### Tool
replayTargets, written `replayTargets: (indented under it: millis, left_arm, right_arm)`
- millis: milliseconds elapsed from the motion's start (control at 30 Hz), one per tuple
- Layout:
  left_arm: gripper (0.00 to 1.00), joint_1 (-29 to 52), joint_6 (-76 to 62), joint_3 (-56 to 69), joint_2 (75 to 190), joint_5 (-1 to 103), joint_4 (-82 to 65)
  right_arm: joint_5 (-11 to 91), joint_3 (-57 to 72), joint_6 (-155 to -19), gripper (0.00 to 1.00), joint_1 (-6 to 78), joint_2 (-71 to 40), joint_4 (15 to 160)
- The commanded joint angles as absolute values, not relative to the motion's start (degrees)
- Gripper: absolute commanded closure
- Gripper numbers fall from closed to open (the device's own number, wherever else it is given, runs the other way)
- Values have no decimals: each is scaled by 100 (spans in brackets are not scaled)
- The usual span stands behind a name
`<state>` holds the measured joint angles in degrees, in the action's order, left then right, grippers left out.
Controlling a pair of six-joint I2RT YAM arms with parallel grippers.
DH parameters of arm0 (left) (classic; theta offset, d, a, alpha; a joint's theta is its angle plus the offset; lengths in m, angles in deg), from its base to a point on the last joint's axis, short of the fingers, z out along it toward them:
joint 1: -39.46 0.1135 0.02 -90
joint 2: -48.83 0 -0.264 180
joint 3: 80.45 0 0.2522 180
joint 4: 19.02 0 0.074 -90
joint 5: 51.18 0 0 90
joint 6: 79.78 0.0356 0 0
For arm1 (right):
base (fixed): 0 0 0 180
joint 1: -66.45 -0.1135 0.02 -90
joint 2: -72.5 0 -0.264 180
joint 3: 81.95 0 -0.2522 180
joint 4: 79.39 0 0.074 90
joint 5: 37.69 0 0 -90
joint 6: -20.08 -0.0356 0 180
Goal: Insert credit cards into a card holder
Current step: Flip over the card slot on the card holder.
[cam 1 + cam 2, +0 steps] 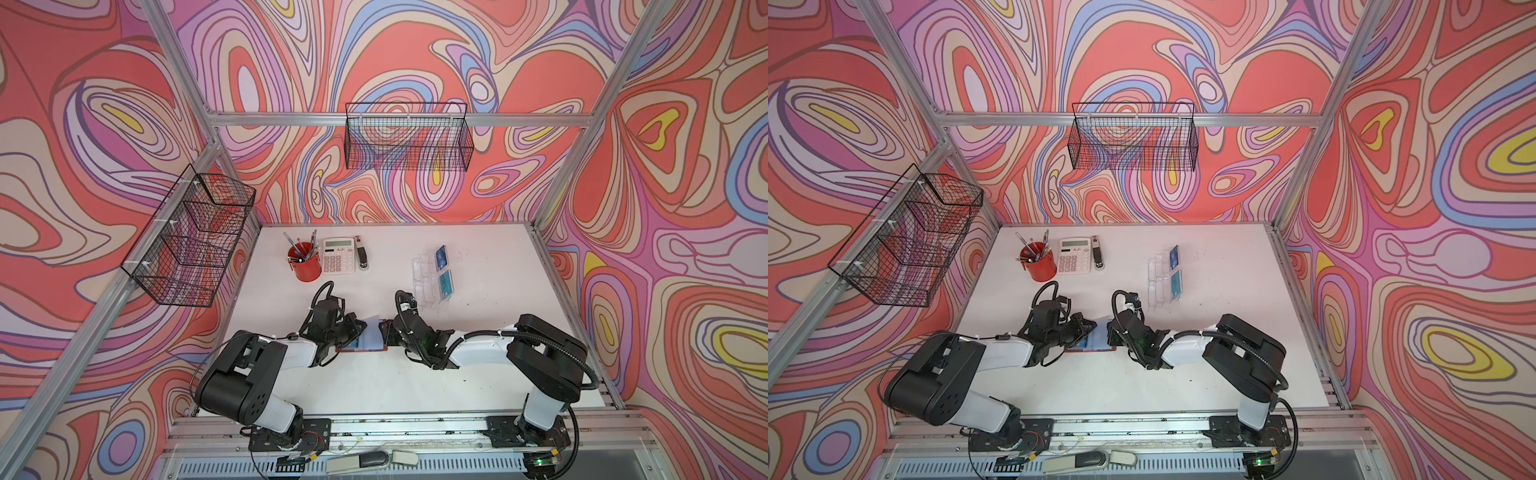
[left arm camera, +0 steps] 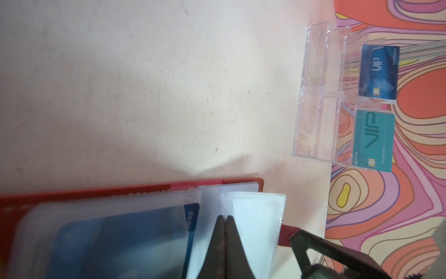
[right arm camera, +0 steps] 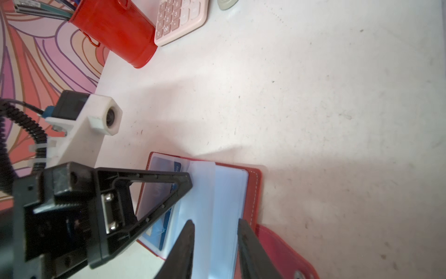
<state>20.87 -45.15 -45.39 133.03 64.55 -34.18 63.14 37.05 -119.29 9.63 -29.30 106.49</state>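
A small red leather-look folding card holder (image 3: 253, 190) is seen lying open on the white table (image 3: 313, 96), near its middle, between the two grippers. The left gripper (image 2: 225, 218) is pressed together on the edge of a raised greyish clear sleeve (image 3: 202, 188). The right gripper (image 3: 215, 221) is held spread, its fingers astride the sleeve pages. A blue plastic card (image 2: 120, 241) is lodged in a sleeve on the holder's left half. A dark blue card (image 2: 379, 72) and a teal card (image 2: 374, 140) are kept in a clear acrylic tiered stand (image 2: 313, 96), farther back on the right.
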Motion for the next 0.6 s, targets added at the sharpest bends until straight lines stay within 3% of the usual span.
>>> replayTargets:
  millis: [0,500,567]
  left_arm:
    - [100,2244,-4572,-4617,12993,6650,-3316]
    - [100,2382,-4578,-4567,13240,6949,-3399]
    - [90,2397,-4536,-4553,13192,6909,-3257]
  right_arm:
    - [6110,3614,-11853,67,969,-3058,10801]
    - [5736,3178,-11673,69,967,-3583,10961]
    - [5630,3041,-11650,71,971,-3685,10929]
